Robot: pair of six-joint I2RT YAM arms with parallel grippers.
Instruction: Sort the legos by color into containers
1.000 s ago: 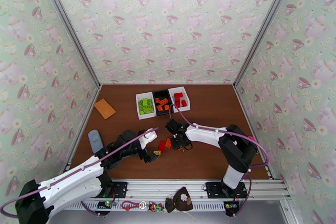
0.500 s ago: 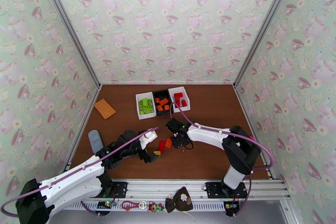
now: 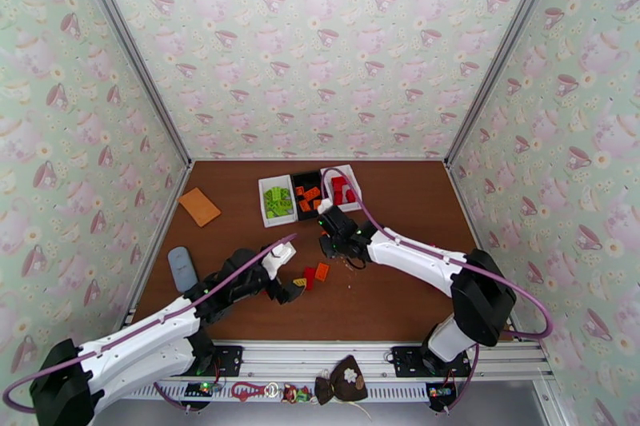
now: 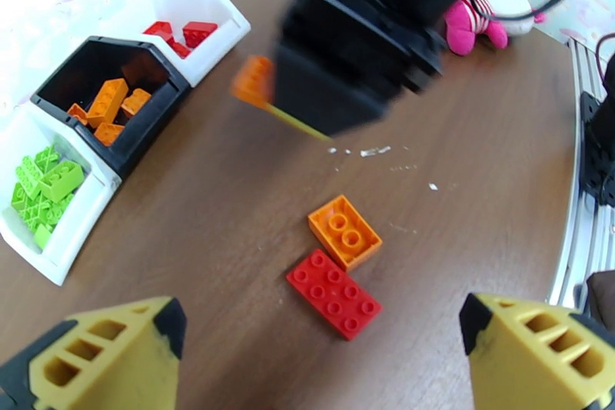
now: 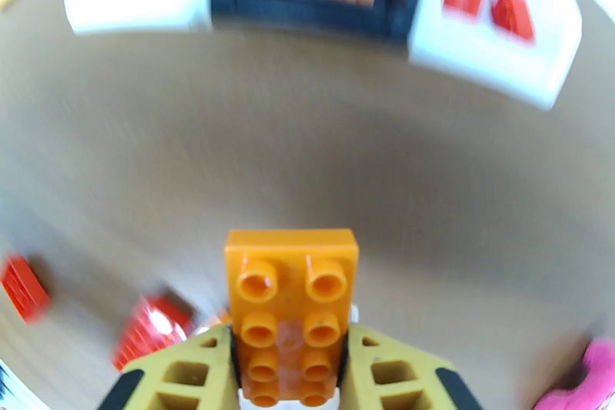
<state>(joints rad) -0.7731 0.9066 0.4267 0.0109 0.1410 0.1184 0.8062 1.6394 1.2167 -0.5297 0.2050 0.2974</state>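
Observation:
My right gripper [image 3: 330,232] is shut on an orange lego [image 5: 292,311], held above the table just in front of the bins; the left wrist view shows that same lego [image 4: 254,81] sticking out of it. Three bins stand side by side: a white one with green legos [image 3: 278,201], a black one with orange legos [image 3: 309,194] and a white one with red legos [image 3: 342,188]. On the table lie a loose orange lego [image 4: 345,231] and a red lego [image 4: 334,293]. Just short of them my left gripper [image 3: 284,288] stands open, its yellow fingers [image 4: 92,354] wide apart.
A flat orange card [image 3: 199,206] and a grey-blue oblong object [image 3: 182,268] lie at the left of the table. A pink plush toy [image 4: 469,19] sits near the right arm. White crumbs [image 4: 361,151] dot the brown table [image 3: 400,204].
My right gripper has risen from the loose legos with the orange lego in it and moved back toward the bins. My left gripper has barely shifted.

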